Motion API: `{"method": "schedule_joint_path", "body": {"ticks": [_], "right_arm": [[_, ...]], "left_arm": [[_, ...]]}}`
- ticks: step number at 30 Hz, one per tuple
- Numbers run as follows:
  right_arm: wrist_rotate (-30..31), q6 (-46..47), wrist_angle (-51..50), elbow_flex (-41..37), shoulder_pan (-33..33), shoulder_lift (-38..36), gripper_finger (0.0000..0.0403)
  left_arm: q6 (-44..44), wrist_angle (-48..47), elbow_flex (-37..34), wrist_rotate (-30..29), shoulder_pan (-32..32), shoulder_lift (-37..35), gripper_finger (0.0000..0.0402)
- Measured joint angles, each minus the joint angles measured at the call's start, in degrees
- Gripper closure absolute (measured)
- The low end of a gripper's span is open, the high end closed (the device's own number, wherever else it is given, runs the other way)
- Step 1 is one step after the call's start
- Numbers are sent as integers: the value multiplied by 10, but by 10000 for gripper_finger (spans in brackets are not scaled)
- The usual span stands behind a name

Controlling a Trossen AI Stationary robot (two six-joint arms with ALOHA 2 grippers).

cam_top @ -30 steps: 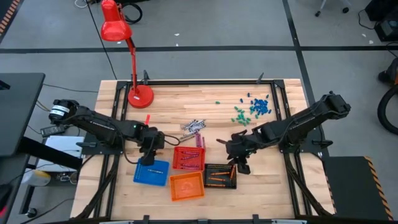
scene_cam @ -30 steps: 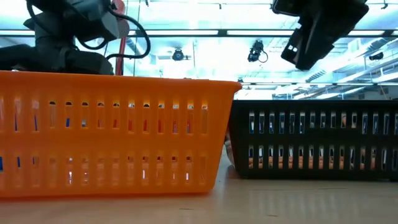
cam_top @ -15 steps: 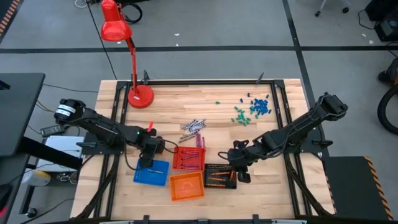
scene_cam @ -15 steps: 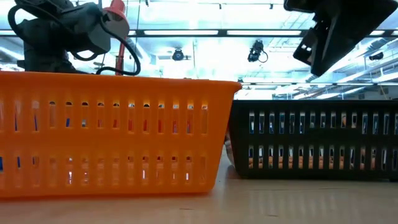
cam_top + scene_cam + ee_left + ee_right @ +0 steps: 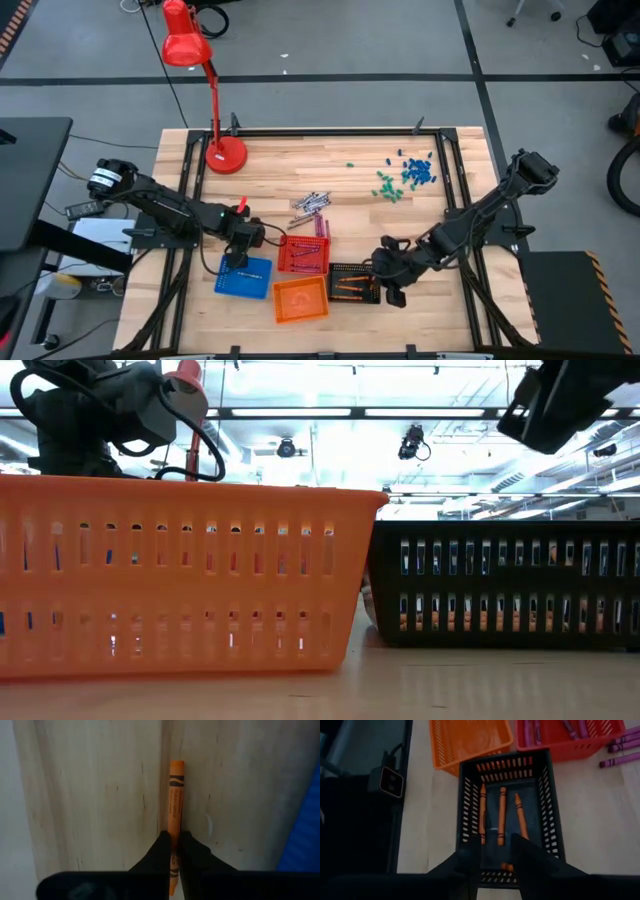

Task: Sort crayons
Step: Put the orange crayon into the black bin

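Left wrist view: left pincer [image 5: 174, 851] clamps an orange crayon [image 5: 176, 805].

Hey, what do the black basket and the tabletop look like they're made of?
Black basket: probably molded plastic, matte; its walls are thin, even slotted ribs. Tabletop: looks like pale wood boards, smooth and unpainted, with grain lines and seams showing.

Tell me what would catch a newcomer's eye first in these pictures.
Probably the four small baskets clustered near the table's front edge: blue basket, red basket, orange basket and black basket, the last holding orange crayons. Next, the left end effector pinching a single orange crayon against the wood, just behind the blue basket. A red desk lamp stands at the table's back left.
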Motion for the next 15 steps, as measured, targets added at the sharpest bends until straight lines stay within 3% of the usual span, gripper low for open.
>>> {"method": "schedule_joint_path", "body": {"ticks": [9,15], "right_arm": [[45,-11,34,0,22,0,293],[130,-94,75,0,13,0,293]], "left_arm": [[-18,10,-5,-10,-1,-32,375],[-13,66,-4,-57,-1,-60,375]]}}
